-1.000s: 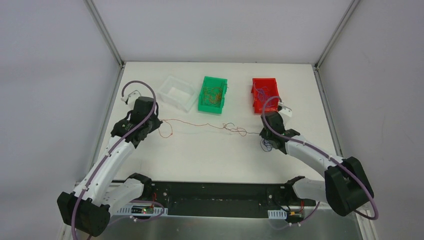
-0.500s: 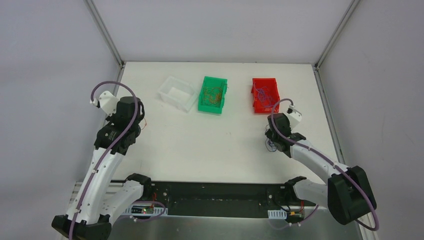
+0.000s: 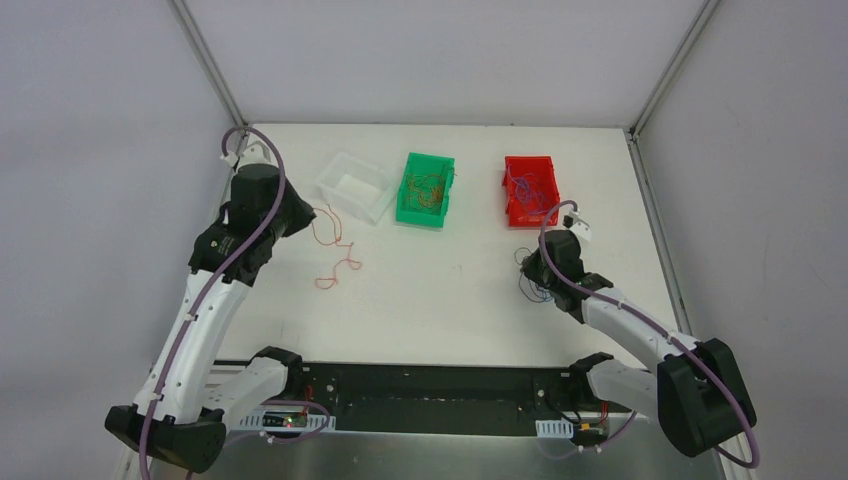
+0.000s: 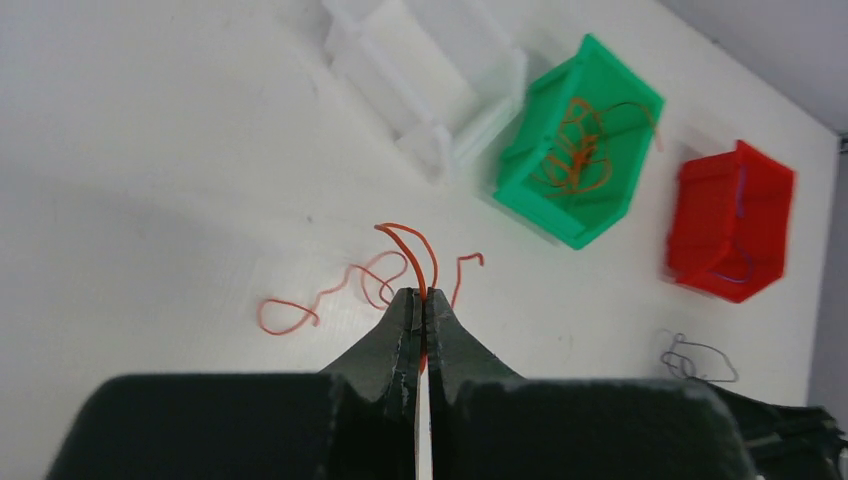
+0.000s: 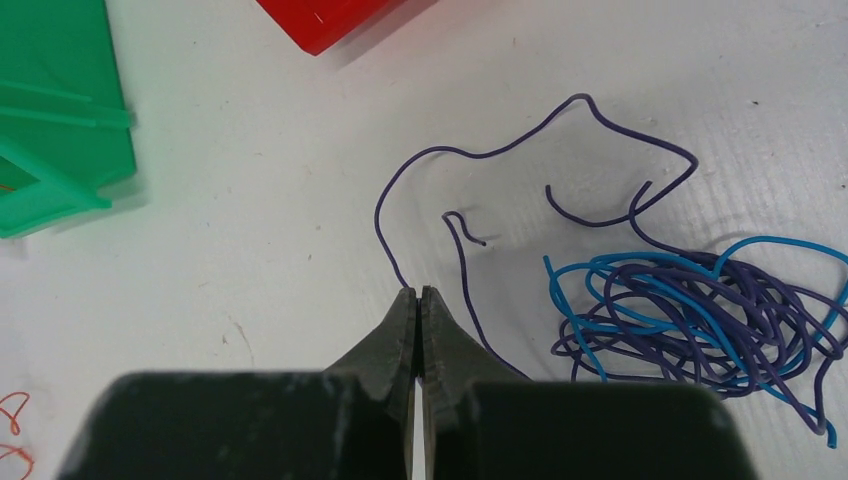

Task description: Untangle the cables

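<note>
My left gripper [image 3: 300, 216] is shut on a thin orange-red wire [image 3: 336, 250]. The wire hangs from it and trails in curls on the white table. In the left wrist view the fingertips [image 4: 421, 298] pinch the orange-red wire [image 4: 410, 232]. My right gripper [image 3: 528, 266] is low over a blue and purple tangle [image 3: 537, 288]. In the right wrist view its tips [image 5: 417, 293] are closed where a loose purple strand [image 5: 500, 152] ends. The blue and purple tangle [image 5: 690, 310] lies just to their right.
Three bins stand at the back: a clear one [image 3: 352, 187], a green one [image 3: 425, 190] holding orange wires, and a red one [image 3: 530, 190] holding blue and purple wires. The enclosure walls stand close on both sides.
The orange-red wire was stretched between both grippers. It has come free of the right tangle, and my left gripper has carried it back toward the clear bin. My right gripper stayed by the tangle.
</note>
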